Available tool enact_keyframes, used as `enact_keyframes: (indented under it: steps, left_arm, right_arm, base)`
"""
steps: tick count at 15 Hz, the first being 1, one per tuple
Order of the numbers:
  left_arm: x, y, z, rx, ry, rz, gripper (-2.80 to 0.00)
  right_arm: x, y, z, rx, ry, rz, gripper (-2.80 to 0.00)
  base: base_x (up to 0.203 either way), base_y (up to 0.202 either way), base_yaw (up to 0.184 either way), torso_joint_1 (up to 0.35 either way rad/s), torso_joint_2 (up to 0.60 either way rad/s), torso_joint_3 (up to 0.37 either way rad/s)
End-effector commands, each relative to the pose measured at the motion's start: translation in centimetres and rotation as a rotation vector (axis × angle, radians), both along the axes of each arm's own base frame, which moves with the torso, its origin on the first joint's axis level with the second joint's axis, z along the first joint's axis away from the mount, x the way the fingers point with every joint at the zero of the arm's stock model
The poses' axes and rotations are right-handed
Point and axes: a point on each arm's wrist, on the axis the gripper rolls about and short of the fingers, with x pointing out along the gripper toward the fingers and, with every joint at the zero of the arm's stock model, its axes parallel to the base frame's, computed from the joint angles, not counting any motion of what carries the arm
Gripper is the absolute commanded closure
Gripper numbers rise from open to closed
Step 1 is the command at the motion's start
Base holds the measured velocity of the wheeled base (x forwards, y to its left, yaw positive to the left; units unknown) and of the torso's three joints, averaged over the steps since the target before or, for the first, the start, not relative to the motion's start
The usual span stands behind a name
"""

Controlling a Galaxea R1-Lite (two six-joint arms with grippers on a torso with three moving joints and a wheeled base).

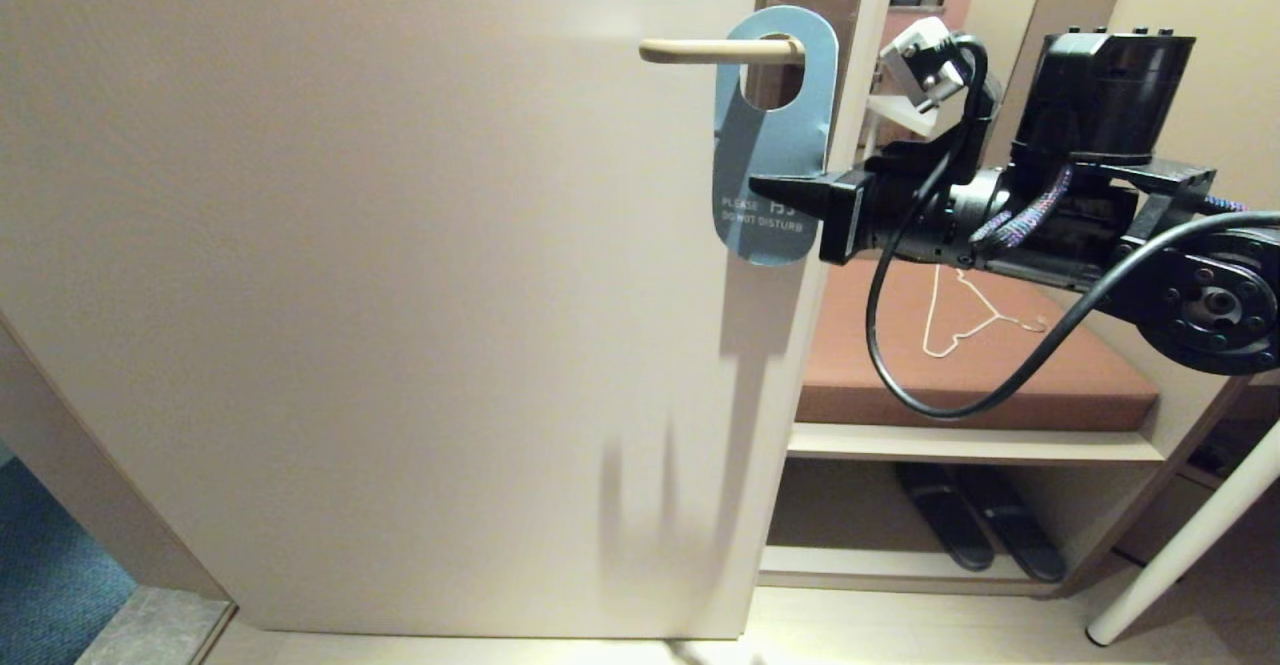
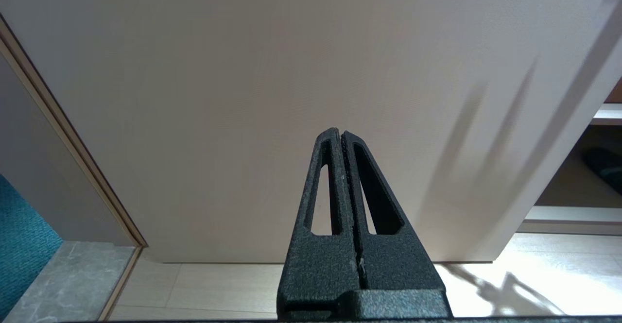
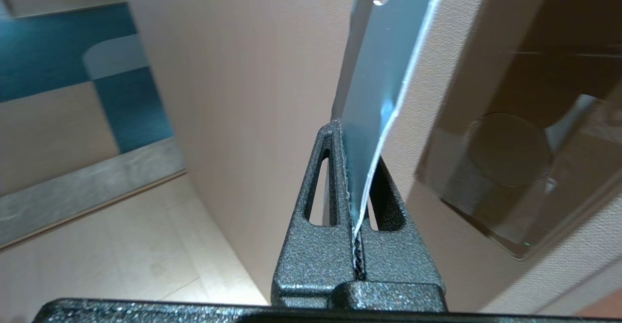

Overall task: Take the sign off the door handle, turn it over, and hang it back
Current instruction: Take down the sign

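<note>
The sign (image 1: pixel 770 145) hangs by its oval hole on the beige door handle (image 1: pixel 715 50), grey-blue "PLEASE DO NOT DISTURB" face towards me. My right gripper (image 1: pixel 765 188) reaches in from the right and is shut on the sign's lower right edge. In the right wrist view the sign (image 3: pixel 376 94) runs up from between the closed jaws of the right gripper (image 3: pixel 351 133). My left gripper (image 2: pixel 341 133) is shut and empty, low in front of the door; it does not show in the head view.
The beige door (image 1: pixel 400 295) fills the left and middle. To its right stands an open shelf unit with a brown cushion (image 1: pixel 980 355) bearing a white wire clothes hanger (image 1: pixel 965 320), and dark slippers (image 1: pixel 975 525) below. A white post (image 1: pixel 1180 545) leans at bottom right.
</note>
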Motion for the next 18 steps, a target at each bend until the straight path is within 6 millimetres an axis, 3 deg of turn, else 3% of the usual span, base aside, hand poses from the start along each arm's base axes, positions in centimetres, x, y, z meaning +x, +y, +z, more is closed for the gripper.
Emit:
enact_keyframes:
  steps: [1, 9, 18]
  left_arm:
    - [0.0, 0.0, 0.0, 0.000, 0.000, 0.000, 0.00]
    - [0.0, 0.0, 0.0, 0.000, 0.000, 0.000, 0.00]
    - [0.0, 0.0, 0.0, 0.000, 0.000, 0.000, 0.00]
  right_arm:
    - [-0.2, 0.4, 0.1, 0.001, -0.007, -0.013, 0.00]
    - [-0.6, 3.7, -0.2, 0.051, -0.088, -0.129, 0.00]
    - [0.5, 5.9, -1.7, 0.077, -0.111, -0.209, 0.00]
  base:
    - [0.000, 0.000, 0.000, 0.000, 0.00, 0.000]
    - [0.000, 0.000, 0.000, 0.000, 0.00, 0.000]
    - [0.000, 0.000, 0.000, 0.000, 0.00, 0.000]
